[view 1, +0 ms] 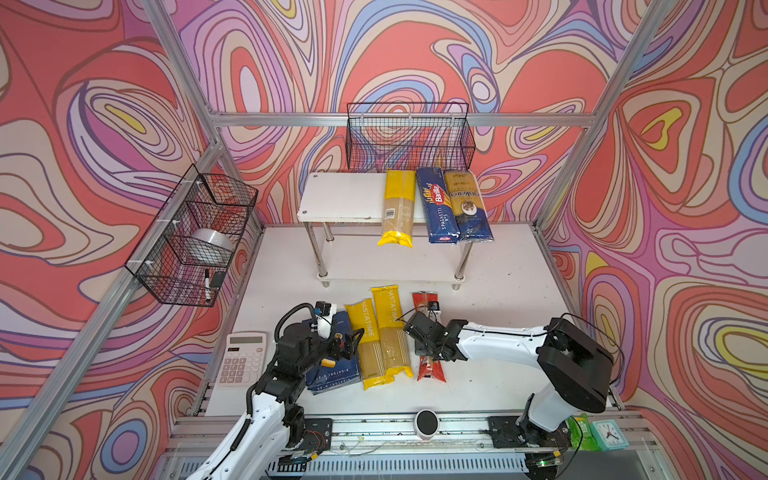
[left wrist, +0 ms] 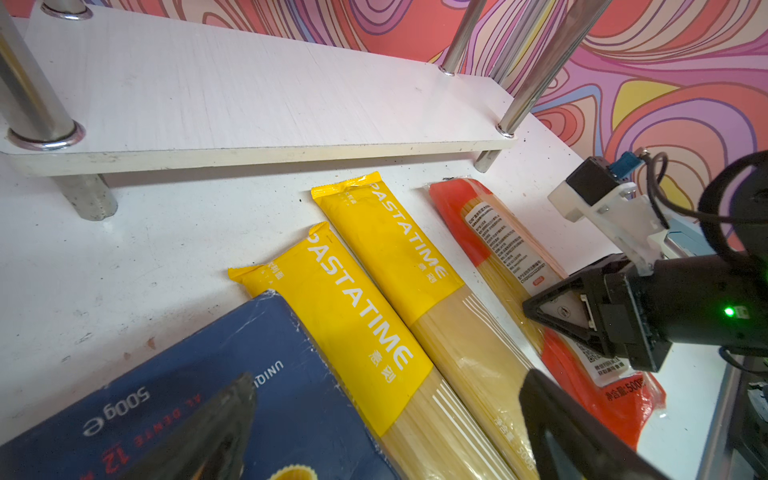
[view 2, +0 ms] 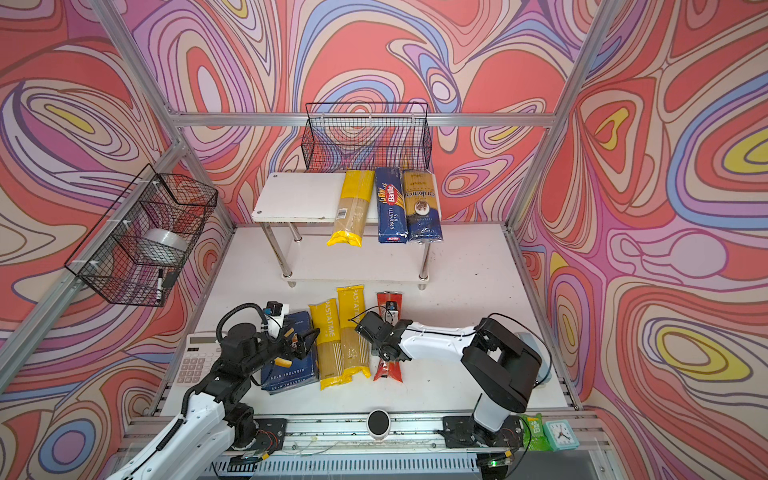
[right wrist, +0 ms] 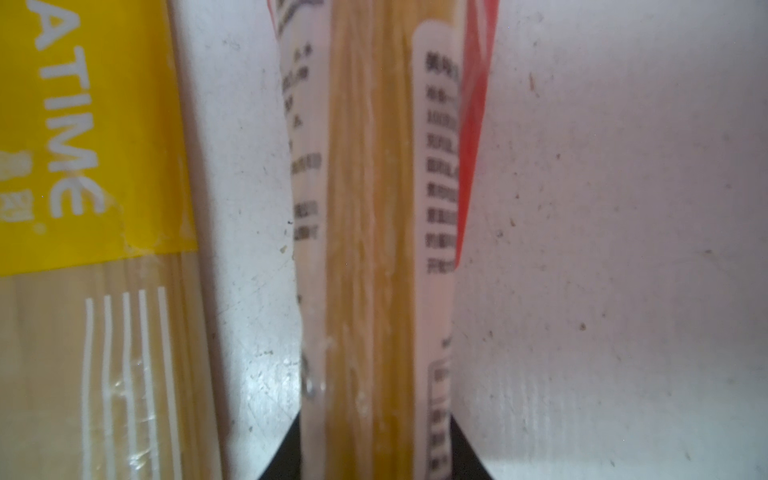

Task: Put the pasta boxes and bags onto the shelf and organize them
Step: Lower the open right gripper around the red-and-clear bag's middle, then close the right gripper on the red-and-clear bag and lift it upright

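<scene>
Gripping: your right gripper (right wrist: 376, 436) is sitting narrow, its jaws pressing both long edges of the red bag (right wrist: 370, 208) near mid-length.
Red bag: it is lying flat on the desk (view 1: 498, 291) in front of the shelf (view 1: 345, 199), just beside two yellow bags (view 1: 390, 328).
Lifting: you are probably starting the pickup, so be keeping the pinch centred to stop either end sagging.
Squeezing: you are holding brittle spaghetti in slick film, so be gripping firmly without crushing.
Placing: the shelf's top board is offering bare room beside the three packs (view 1: 436, 203) lying there.
Idle arm: your left gripper (left wrist: 388, 384) is hanging wide and empty over the rigatoni box (left wrist: 187, 374), in front of the shelf.
</scene>
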Controlling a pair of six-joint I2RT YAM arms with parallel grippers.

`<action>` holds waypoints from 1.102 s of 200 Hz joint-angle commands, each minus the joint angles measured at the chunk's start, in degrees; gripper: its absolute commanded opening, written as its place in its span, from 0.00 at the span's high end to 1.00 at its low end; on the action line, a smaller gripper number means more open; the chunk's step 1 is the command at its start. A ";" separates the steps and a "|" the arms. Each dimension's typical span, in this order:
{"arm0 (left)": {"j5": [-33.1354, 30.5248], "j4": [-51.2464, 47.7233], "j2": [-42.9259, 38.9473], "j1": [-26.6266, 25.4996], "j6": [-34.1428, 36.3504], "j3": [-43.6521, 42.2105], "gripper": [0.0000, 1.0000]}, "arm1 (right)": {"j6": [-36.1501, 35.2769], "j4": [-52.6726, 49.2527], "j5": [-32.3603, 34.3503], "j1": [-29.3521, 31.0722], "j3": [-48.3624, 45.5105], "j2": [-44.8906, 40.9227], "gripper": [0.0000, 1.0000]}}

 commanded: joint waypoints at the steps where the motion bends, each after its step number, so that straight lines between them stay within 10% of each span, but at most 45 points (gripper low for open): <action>1: -1.36 0.32 -0.70 -0.34 -0.51 0.77 0.00 | -0.26 -0.87 0.14 -0.14 -0.17 -2.16 0.98; 67: -4.76 -5.51 -3.85 -0.29 0.82 3.89 0.00 | -3.84 -2.85 -0.32 0.12 3.42 -7.33 1.00; 104: -17.57 -12.75 -7.29 -0.32 2.44 6.28 0.00 | -6.55 -7.58 1.91 1.53 8.56 -8.91 1.00; 220: -18.76 -13.07 -6.44 -0.36 2.40 6.14 0.00 | -11.50 -12.78 4.21 7.22 21.52 -10.46 1.00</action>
